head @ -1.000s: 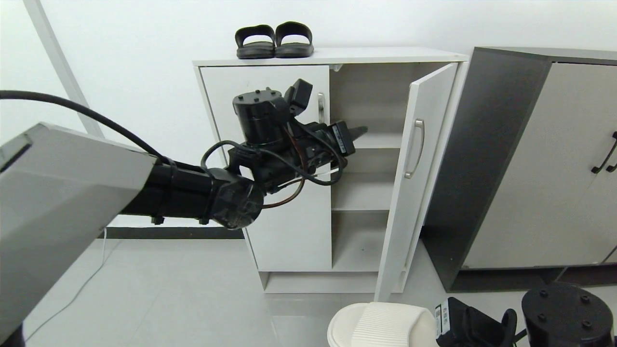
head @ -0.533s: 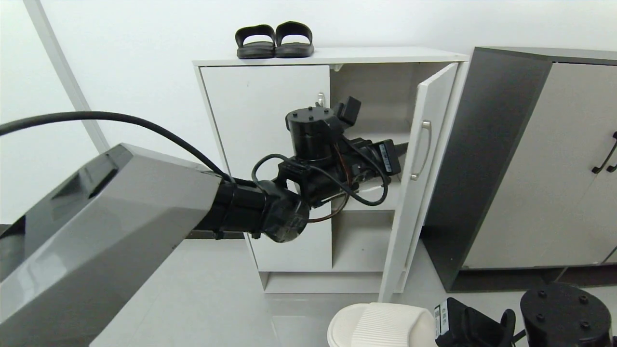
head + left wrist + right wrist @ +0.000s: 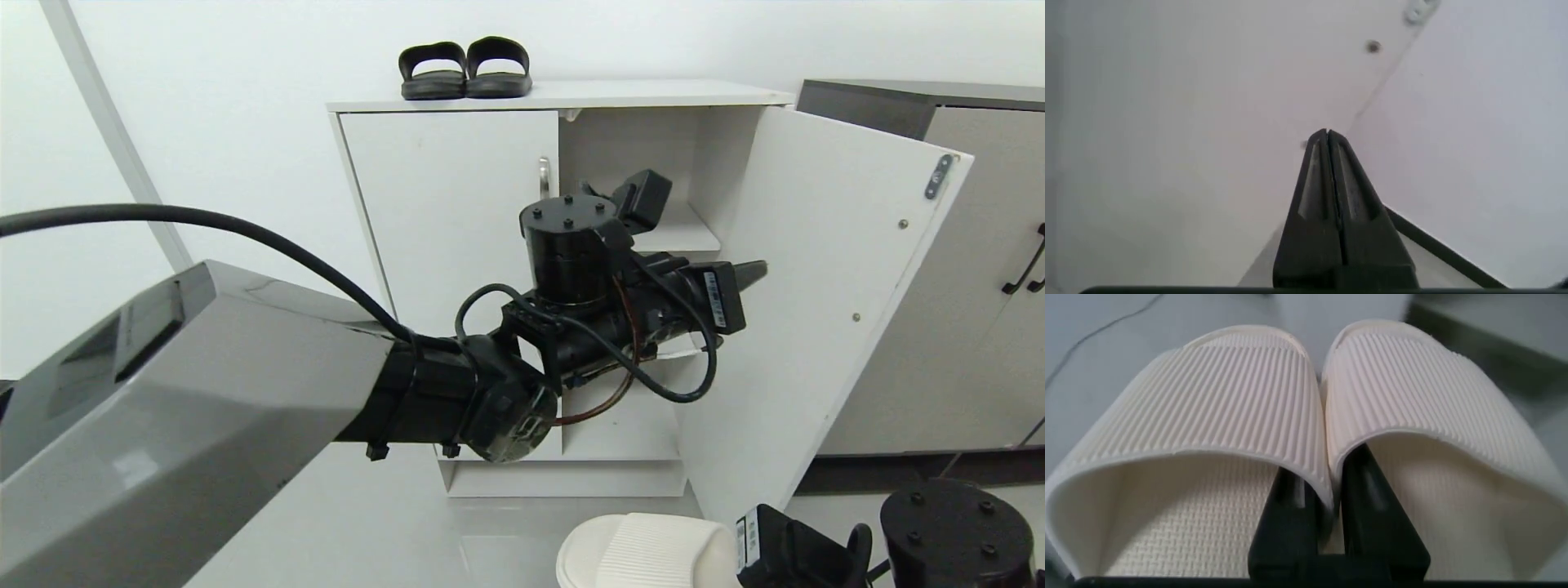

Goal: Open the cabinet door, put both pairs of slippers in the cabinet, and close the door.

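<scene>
The white cabinet (image 3: pixel 445 245) has its left door shut and its right door (image 3: pixel 824 310) swung wide open, with shelves (image 3: pixel 682 235) showing inside. My left gripper (image 3: pixel 758 270) is shut and holds nothing; its tip (image 3: pixel 1327 135) rests against the inner face of the open door. A pair of black slippers (image 3: pixel 465 69) sits on the cabinet top. Low in front of the cabinet, my right gripper (image 3: pixel 1323 490) is shut on the touching inner walls of a pair of cream ribbed slippers (image 3: pixel 1233 416), which also appear in the head view (image 3: pixel 645 551).
A grey cabinet with black handles (image 3: pixel 992 261) stands to the right, and the open door now reaches in front of it. Pale tiled floor (image 3: pixel 343 523) lies before the cabinet. A slanted white bar (image 3: pixel 106 114) leans on the wall at left.
My left arm swept to the right with its shut gripper against the right door. The door went from partly open to wide open. The right arm held still.
</scene>
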`<state>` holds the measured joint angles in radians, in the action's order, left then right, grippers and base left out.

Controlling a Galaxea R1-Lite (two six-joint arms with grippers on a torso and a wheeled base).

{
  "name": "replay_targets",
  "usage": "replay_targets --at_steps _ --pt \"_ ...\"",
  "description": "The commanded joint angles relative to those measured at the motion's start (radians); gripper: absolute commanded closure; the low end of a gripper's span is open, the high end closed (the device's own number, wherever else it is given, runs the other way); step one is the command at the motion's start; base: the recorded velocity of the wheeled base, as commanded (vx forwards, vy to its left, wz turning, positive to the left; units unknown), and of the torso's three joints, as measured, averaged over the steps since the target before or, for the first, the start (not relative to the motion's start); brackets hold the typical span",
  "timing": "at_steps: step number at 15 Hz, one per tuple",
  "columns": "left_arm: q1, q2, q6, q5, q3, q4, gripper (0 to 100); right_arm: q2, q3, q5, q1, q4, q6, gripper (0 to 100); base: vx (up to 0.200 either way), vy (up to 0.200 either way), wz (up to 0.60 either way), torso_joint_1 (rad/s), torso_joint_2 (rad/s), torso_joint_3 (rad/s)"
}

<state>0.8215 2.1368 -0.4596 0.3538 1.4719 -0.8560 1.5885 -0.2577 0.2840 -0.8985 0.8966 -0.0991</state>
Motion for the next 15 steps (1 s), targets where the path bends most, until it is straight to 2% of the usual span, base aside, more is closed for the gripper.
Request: replay_targets --at_steps 1,3,5,6,7,8,9,10,11,12,13,14,15 --pt "-0.035 -0.041 -0.001 -0.001 -0.025 0.0 100 0.004 -0.017 -0.002 0.009 0.001 0.006 100 0.0 0.0 0.0 0.0 0.0 0.0" --pt "-0.137 -0.186 0.01 -0.001 -0.094 0.018 100 0.03 -0.106 -0.069 0.075 -0.004 0.085 100 0.0 0.0 0.0 0.0 0.0 0.0" --pt "-0.246 -0.396 0.056 -0.016 -0.242 0.106 100 0.108 -0.216 -0.256 0.098 -0.005 0.187 100 0.0 0.0 0.0 0.0 0.0 0.0" --pt "-0.271 -0.456 0.076 -0.022 -0.285 0.135 100 0.133 -0.245 -0.306 0.104 -0.004 0.194 100 0.0 0.0 0.0 0.0 0.0 0.0" --pt "-0.338 -0.627 0.141 -0.075 -0.397 0.218 100 0.189 -0.324 -0.43 0.116 -0.018 0.207 100 0.0 0.0 0.0 0.0 0.0 0.0" --pt "-0.381 -0.741 0.167 -0.134 -0.435 0.273 100 0.225 -0.371 -0.505 0.122 -0.034 0.219 100 0.0 0.0 0.0 0.0 0.0 0.0" --pt "-0.407 -0.862 0.168 -0.217 -0.459 0.368 100 0.257 -0.43 -0.575 0.132 -0.058 0.243 100 0.0 0.0 0.0 0.0 0.0 0.0" --pt "-0.412 -0.999 0.168 -0.315 -0.476 0.522 100 0.278 -0.499 -0.638 0.151 -0.102 0.269 100 0.0 0.0 0.0 0.0 0.0 0.0" --pt "-0.415 -1.121 0.168 -0.389 -0.486 0.69 100 0.292 -0.552 -0.683 0.179 -0.154 0.283 100 0.0 0.0 0.0 0.0 0.0 0.0" --pt "-0.424 -1.242 0.171 -0.457 -0.487 0.868 100 0.301 -0.595 -0.717 0.199 -0.189 0.295 100 0.0 0.0 0.0 0.0 0.0 0.0" --pt "-0.443 -1.301 0.174 -0.49 -0.487 0.962 100 0.307 -0.609 -0.73 0.208 -0.199 0.303 100 0.0 0.0 0.0 0.0 0.0 0.0" --pt "-0.57 -1.459 0.177 -0.53 -0.498 1.164 100 0.33 -0.635 -0.74 0.233 -0.202 0.311 100 0.0 0.0 0.0 0.0 0.0 0.0" --pt "-0.622 -1.509 0.176 -0.535 -0.513 1.21 100 0.34 -0.644 -0.74 0.237 -0.202 0.311 100 0.0 0.0 0.0 0.0 0.0 0.0"
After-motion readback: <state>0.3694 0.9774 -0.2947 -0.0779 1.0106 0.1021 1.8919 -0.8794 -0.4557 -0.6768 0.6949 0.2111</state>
